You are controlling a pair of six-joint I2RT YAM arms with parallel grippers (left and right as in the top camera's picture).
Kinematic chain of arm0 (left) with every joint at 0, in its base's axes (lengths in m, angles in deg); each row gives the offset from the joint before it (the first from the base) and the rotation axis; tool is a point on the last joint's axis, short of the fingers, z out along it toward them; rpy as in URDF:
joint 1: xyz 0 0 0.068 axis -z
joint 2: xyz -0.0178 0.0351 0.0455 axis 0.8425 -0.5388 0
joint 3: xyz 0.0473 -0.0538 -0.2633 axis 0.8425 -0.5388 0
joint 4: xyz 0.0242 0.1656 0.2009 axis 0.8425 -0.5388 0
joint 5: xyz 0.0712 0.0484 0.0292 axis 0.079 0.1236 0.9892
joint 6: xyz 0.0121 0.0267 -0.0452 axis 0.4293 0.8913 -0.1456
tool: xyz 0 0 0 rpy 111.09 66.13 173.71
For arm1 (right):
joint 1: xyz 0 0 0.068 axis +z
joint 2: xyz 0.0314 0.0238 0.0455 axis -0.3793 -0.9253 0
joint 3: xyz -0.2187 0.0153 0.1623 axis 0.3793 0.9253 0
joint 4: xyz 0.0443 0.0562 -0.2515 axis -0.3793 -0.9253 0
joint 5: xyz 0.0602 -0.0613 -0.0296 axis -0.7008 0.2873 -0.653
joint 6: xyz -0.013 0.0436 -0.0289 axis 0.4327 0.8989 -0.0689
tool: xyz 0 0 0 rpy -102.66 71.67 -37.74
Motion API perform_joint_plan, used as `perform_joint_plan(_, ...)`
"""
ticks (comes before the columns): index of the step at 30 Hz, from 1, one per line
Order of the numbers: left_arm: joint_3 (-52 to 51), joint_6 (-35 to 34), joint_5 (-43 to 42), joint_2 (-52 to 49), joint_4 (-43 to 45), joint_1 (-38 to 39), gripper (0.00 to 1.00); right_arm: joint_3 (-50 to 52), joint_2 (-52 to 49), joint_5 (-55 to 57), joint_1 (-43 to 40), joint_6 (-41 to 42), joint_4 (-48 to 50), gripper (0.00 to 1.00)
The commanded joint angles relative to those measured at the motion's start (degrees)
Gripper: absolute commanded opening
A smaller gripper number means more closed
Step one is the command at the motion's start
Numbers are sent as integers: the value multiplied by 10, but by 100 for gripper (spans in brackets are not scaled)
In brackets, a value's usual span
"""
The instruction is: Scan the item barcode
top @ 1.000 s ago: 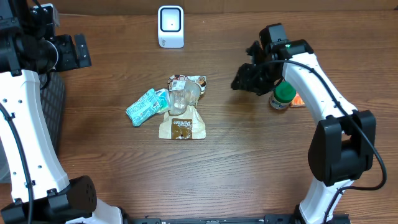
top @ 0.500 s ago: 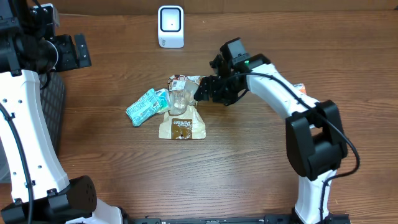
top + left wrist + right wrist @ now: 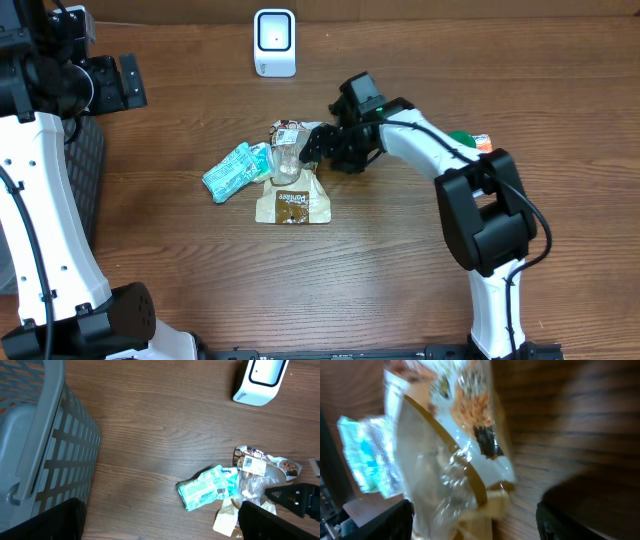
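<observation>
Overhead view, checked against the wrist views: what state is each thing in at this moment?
scanner: upright, nothing held to it.
clear plastic window: part of the brown pouch.
brown pouch: lying flat.
teal packet: crumpled, lying flat beside the pouch.
green-capped bottle: cap on, mostly hidden behind the right arm.
left end effector: open, empty.
right end effector: open at the pile, gripping nothing.

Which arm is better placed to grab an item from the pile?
Right. The right pincer, open, is at the pile; the left pincer is far off by the basket.
</observation>
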Motion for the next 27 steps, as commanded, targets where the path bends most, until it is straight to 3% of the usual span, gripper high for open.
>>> perform_joint_plan(1,10,11,2,3,2,5,100,3,-21,-9,24,44,24,75)
perform_joint_plan(4,10,11,2,3,2,5,99,3,-35,-9,32,69,51,75)
perform_joint_plan(13,10,11,2,3,2,5,100,3,-94,-11,50,119,109,58)
perform_joint_plan(21,10,11,2,3,2,5,99,3,-109,-16,54,118,128,21)
perform_joint_plan(25,10,11,2,3,2,5,99,3,-109,-35,47,110,127,6)
perform_joint_plan(27,10,11,2,3,2,5,100,2,-109,-63,38,86,127,4)
